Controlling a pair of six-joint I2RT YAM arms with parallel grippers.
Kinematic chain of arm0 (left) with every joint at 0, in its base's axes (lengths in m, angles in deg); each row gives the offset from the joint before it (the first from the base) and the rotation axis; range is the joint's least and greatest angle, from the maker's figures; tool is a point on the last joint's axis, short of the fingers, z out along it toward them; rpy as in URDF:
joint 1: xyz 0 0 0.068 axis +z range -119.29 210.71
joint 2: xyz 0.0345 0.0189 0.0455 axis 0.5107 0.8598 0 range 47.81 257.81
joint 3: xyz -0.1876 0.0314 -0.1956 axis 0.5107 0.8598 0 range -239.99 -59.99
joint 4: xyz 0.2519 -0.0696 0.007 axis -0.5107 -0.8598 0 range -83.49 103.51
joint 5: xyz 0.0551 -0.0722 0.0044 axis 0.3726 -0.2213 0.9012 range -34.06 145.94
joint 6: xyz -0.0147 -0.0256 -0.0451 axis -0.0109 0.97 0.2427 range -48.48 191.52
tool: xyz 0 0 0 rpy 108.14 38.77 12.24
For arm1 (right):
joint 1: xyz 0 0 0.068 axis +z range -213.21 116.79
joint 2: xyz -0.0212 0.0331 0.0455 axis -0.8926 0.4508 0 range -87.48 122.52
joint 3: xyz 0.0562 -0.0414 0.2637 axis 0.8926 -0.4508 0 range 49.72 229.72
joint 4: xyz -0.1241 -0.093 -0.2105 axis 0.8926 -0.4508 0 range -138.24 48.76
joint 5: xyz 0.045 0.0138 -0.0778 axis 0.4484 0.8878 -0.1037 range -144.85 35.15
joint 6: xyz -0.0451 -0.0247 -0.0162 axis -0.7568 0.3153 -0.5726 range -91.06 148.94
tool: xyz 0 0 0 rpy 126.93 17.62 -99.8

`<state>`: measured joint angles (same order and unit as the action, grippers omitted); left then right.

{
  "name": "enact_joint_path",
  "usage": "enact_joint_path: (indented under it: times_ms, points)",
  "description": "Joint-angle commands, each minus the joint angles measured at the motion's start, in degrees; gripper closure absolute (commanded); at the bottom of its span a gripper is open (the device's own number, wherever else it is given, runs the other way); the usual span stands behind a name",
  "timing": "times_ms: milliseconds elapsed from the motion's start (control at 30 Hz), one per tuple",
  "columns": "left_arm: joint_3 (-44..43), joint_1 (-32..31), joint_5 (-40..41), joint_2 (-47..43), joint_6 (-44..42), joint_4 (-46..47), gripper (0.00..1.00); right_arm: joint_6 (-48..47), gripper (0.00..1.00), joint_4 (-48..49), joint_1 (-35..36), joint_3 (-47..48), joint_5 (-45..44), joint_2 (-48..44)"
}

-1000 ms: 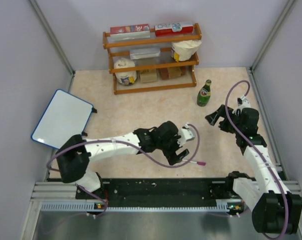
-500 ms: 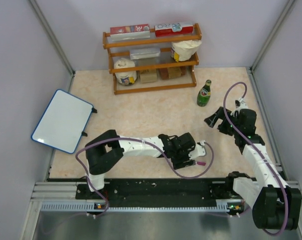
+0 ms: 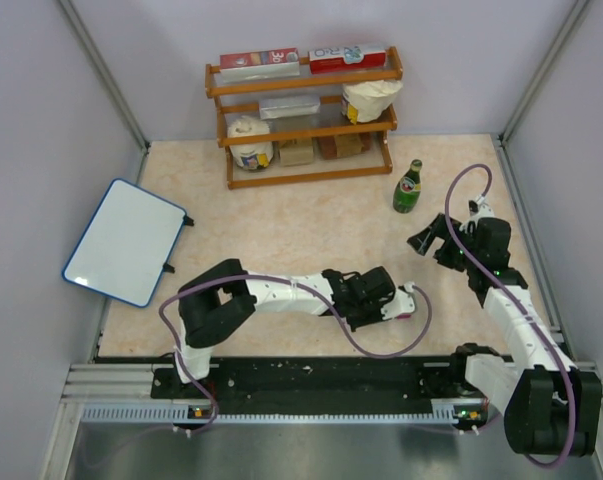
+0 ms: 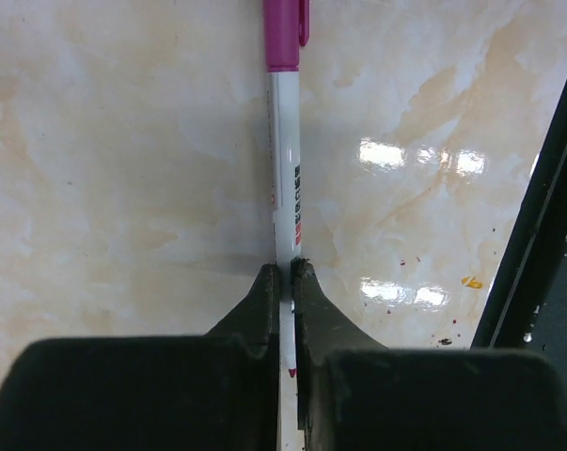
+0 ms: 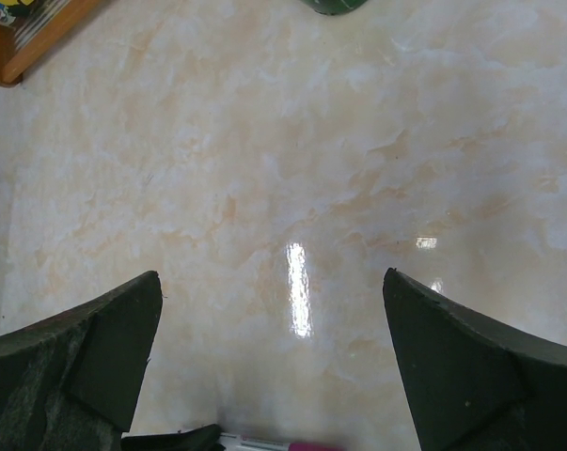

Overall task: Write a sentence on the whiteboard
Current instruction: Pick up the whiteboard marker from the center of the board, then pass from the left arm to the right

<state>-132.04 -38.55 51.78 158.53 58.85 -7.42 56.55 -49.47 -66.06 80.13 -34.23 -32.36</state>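
Now, left gripper [image 4: 283, 271] clamped on the marker [image 4: 284, 178].
Right gripper [image 5: 272, 277] gapes wide at 3 o'clock; the whiteboard [image 3: 126, 240] lies at the table's [image 3: 311, 220] 9 o'clock edge — well apart from both grippers.

The beige marble-patterned counter [image 4: 123, 141] is glossy, mirroring lamps. The white pen with magenta cap [image 4: 285, 188] looks smooth plastic; the left claw [image 4: 284, 274] has matt black fingers [image 4: 257, 315]. The orange-brown rack [image 3: 311, 176] looks wooden.
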Motion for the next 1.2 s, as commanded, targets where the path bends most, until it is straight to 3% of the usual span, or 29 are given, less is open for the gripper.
enact_joint_path:
  times_ms: [0,200,433,700,900,1167]
  points:
    - [2.0,0.3,3.4,3.4,-1.0,-1.3,1.0,-0.5,0.01,2.3,-0.5,1.0,0.0,0.3]
    - [9.5,3.3,3.2,-6.1,4.6,5.2,1.0,-1.5,0.01,1.2,-0.5,1.9,0.5,-0.5]
    - [20.5,18.0,-15.4,-23.4,15.7,13.2,1.0,-1.6,0.01,3.9,0.8,3.3,7.0,-2.0]
    - [22.0,32.3,-31.9,-36.3,24.1,14.2,1.0,2.6,0.02,15.2,20.0,7.4,10.4,1.0]
    - [22.7,36.4,-39.0,-41.5,31.2,19.9,1.0,12.0,0.15,28.7,31.9,10.3,8.3,6.9]
    - [23.2,36.6,-40.8,-43.2,36.1,25.7,1.0,15.6,0.46,35.4,35.9,13.3,9.0,13.2]
